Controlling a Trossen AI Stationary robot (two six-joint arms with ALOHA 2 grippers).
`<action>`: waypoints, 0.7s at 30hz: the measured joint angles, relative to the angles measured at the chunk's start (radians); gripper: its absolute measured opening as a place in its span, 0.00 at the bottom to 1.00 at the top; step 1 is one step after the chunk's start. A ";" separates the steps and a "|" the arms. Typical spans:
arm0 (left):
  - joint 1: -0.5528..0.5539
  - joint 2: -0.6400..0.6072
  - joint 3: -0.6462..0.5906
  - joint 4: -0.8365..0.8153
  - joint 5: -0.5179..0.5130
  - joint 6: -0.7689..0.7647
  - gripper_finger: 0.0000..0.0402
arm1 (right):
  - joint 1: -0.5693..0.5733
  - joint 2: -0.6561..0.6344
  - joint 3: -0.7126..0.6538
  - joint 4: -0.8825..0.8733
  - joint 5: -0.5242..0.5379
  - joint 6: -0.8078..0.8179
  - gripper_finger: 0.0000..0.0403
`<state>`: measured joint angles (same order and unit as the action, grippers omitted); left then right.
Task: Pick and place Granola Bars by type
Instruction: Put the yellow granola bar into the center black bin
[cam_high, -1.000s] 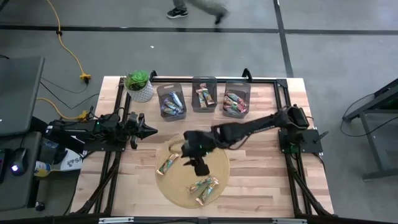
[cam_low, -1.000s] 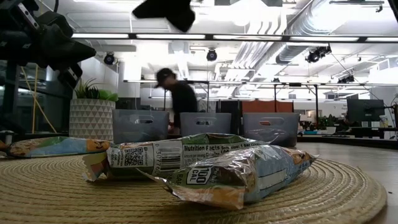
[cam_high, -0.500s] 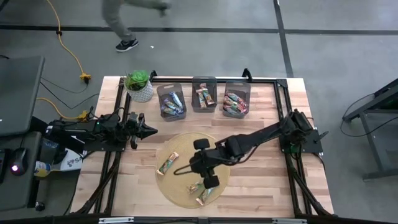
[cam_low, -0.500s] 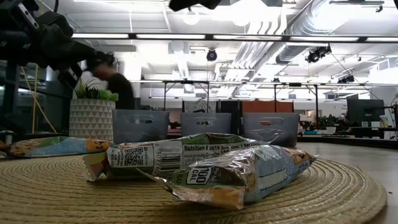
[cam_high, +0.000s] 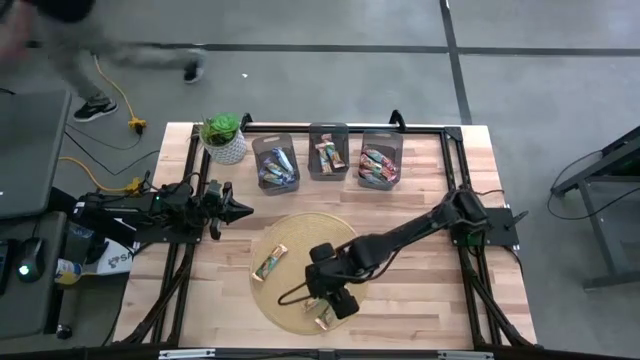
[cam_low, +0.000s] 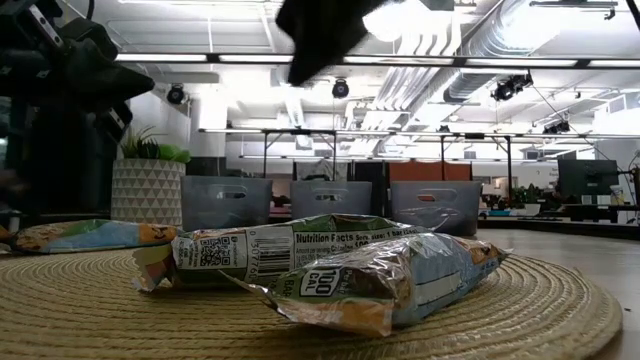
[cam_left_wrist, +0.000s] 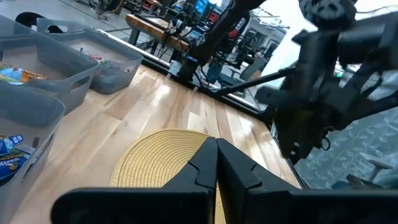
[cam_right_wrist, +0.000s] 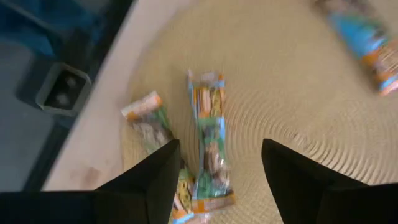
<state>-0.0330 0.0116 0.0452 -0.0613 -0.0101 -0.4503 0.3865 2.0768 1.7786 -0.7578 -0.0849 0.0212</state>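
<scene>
Woven straw mat (cam_high: 300, 262), high view: our right tool (cam_high: 333, 298) hovers over the bar pair (cam_high: 322, 312) at the mat's near edge; another bar (cam_high: 268, 264) lies at its left side. Left tool (cam_high: 240, 209) waits beside the mat, fingers together. Right wrist view: fingers (cam_right_wrist: 155, 177) spread, straddling one green-orange bar (cam_right_wrist: 209, 146); we should centre and descend square. Low view: crinkled shiny wrappers (cam_low: 300, 262) on the mat.

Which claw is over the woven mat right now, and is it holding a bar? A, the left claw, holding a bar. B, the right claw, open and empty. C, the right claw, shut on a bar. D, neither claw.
B: the right claw hangs open and empty above two green granola bars on the woven mat; the left claw waits beside the mat.
</scene>
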 joint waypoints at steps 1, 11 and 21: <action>0.000 0.000 0.000 0.000 0.000 0.000 0.00 | 0.004 0.012 0.000 -0.011 0.001 0.000 0.53; 0.000 0.000 0.000 0.000 0.000 0.000 0.00 | 0.007 0.090 -0.001 0.001 0.022 0.049 0.53; 0.000 0.000 0.000 0.000 0.001 0.000 0.00 | 0.009 0.114 -0.001 0.026 0.022 0.069 0.53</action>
<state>-0.0330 0.0116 0.0452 -0.0612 -0.0092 -0.4500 0.3958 2.1906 1.7775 -0.7315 -0.0631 0.0904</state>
